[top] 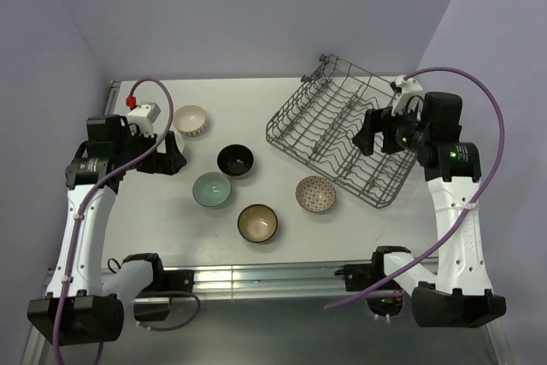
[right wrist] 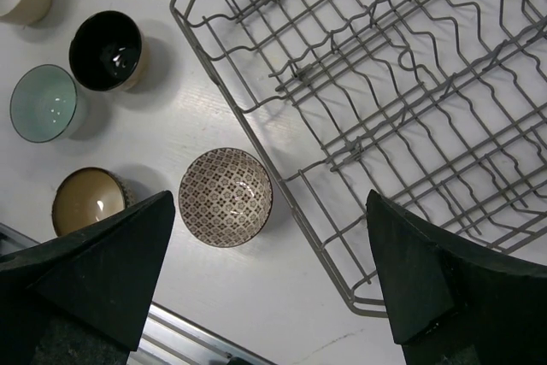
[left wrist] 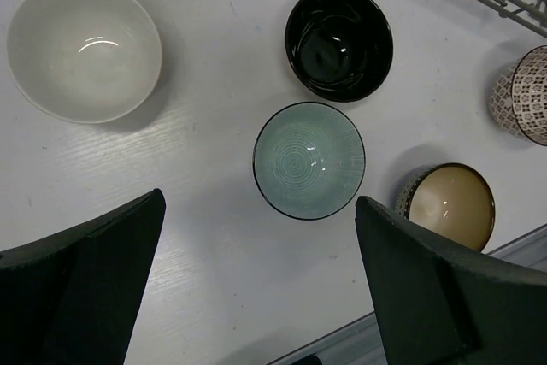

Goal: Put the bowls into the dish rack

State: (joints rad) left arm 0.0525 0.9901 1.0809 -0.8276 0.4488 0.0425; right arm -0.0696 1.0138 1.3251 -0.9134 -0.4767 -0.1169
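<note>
White tabletop (top: pixel 282 96), walled in pale lilac, carried a large grey wire dish rack (top: pixel 342 130) with rows of upright tines and no bowl in it. Six small round ceramic bowls stood upright on the table, all left of the rack:

- a lattice-patterned bowl (top: pixel 315 194), just beside the rack's near-left edge
- a brown bowl with a tan inside (top: pixel 257 223)
- a glossy black bowl (top: pixel 235 160)
- a pale teal bowl (top: pixel 211 189), farther from the rack
- a cream bowl with a patterned outside (top: pixel 191 120)
- a plain white bowl, farthest from the rack

The left gripper (left wrist: pixel 258 203) hovered well left of the rack, looking down on the teal bowl. Its fingers were wide apart and held nothing. The right gripper (right wrist: pixel 272 198) hung over the rack's near-left edge, also spread and empty.

Loading appeared not yet begun. The next move likely called for lowering one spread gripper over a bowl's rim, closing on it, then carrying it to the tines.
</note>
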